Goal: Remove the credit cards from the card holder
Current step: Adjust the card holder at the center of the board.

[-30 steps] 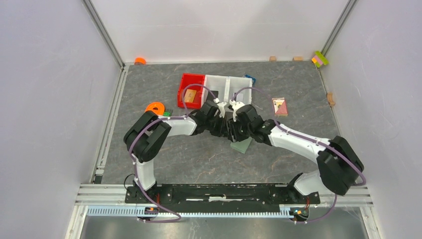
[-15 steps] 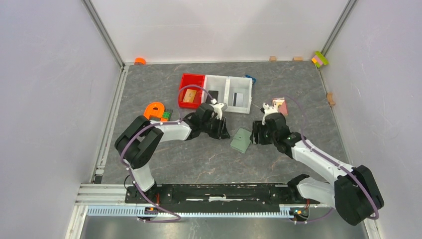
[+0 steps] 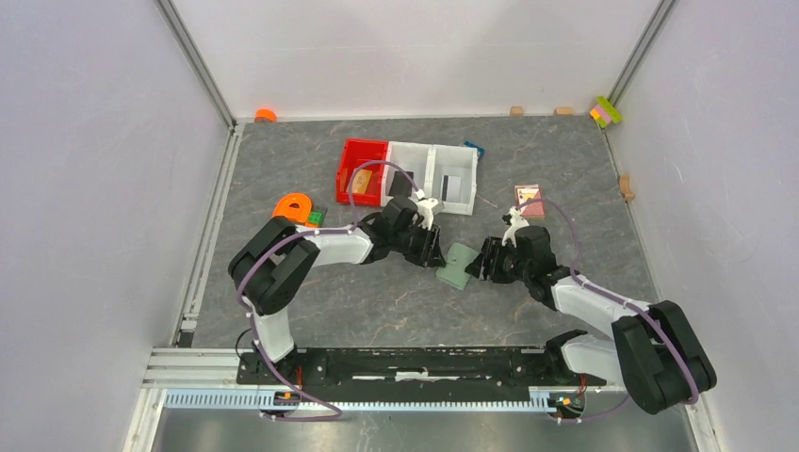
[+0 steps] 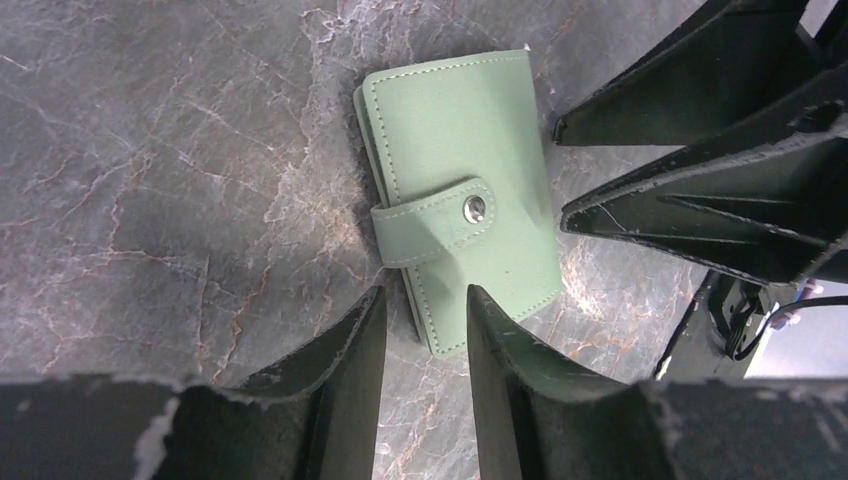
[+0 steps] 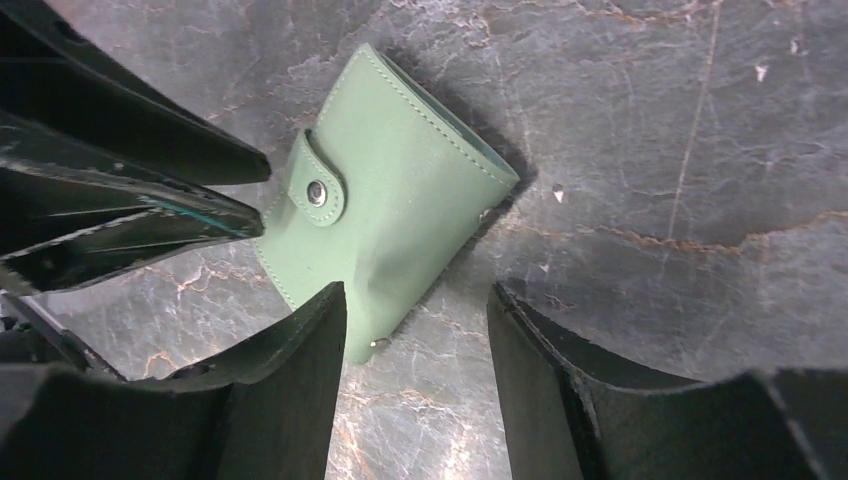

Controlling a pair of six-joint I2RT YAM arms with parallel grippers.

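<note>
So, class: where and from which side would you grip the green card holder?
Probably across its two long edges, coming straight down from above. The card holder lies flat and snapped shut on the table, too thin to approach from the side, and its narrower width suits a pinch.

Rear overhead, wrist views close, seemingly steep, sharing card holder (image 4: 450, 130)

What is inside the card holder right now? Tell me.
The card holder lies flat on the table, folded shut with its tab snapped. Its pockets are covered, so any cards inside cannot be seen.
</note>
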